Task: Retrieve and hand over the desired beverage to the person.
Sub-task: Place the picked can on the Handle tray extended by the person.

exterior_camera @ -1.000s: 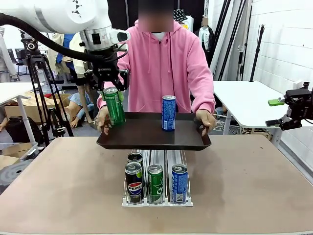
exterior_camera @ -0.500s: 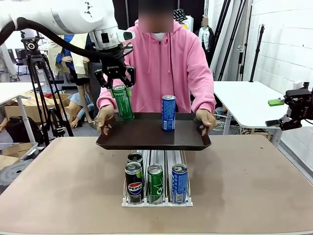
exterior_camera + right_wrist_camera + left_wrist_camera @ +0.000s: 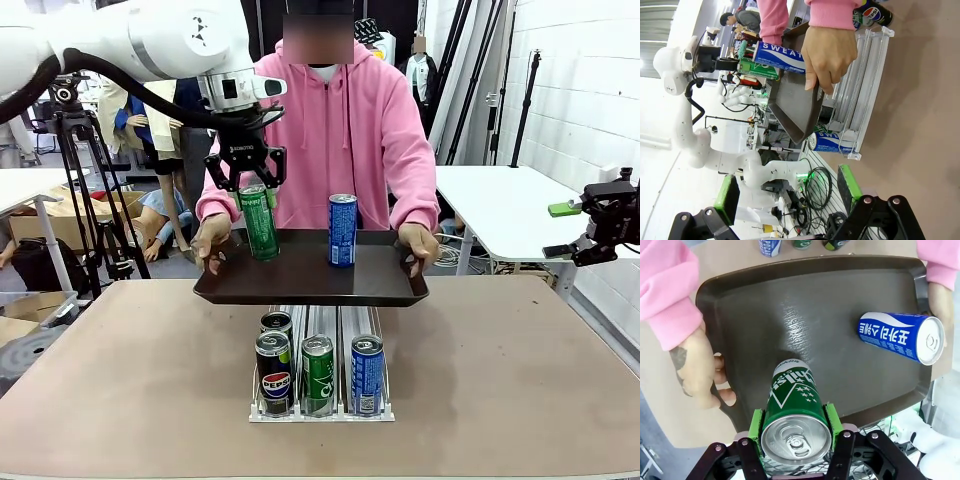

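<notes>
The left gripper pinches the green Chilsung Cider can at its top, base just over the dark tray near its left rim, bare tray around it. A blue "SWEAT" can stands mid-tray (the person holds both tray ends). The right gripper is spread, well right of the tray.

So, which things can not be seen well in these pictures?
- Front view: whether the green can in the left gripper already touches the tray; the angle hides any small gap under its base.
- Front view: the rear dark can in the rack, mostly behind the Pepsi can.
- Left wrist view: the tray's lower edge, covered by the gripper.
- Right wrist view: the right gripper fingers, cut by the bottom edge.
</notes>
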`<control>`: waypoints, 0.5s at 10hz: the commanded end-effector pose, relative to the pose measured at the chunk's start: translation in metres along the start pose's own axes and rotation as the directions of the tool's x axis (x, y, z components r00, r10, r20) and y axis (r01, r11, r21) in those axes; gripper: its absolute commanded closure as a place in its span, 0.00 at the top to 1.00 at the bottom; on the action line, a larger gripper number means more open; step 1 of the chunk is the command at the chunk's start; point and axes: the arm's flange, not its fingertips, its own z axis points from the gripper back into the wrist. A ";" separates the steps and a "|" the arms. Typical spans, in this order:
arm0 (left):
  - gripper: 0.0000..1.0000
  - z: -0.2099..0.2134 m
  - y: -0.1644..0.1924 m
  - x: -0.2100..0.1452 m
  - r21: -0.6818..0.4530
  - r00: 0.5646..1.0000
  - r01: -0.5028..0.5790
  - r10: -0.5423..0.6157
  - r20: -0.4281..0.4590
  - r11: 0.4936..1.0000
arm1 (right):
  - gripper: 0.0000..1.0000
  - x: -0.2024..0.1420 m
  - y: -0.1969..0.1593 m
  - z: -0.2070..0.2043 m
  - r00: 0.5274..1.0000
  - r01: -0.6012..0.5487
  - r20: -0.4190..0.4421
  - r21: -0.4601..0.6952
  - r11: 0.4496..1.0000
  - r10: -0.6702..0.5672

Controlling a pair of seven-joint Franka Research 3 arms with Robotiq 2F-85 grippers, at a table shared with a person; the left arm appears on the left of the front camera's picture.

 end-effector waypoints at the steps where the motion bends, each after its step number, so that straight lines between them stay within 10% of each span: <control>1: 0.00 0.007 -0.006 0.011 0.028 0.999 -0.037 0.038 -0.031 0.999 | 1.00 0.000 -0.001 -0.001 1.000 -0.002 0.010 -0.002 1.000 0.002; 5: 0.00 -0.011 -0.006 0.015 0.068 0.995 -0.038 0.044 -0.095 0.997 | 1.00 0.000 -0.001 -0.001 1.000 -0.002 0.010 -0.002 1.000 0.002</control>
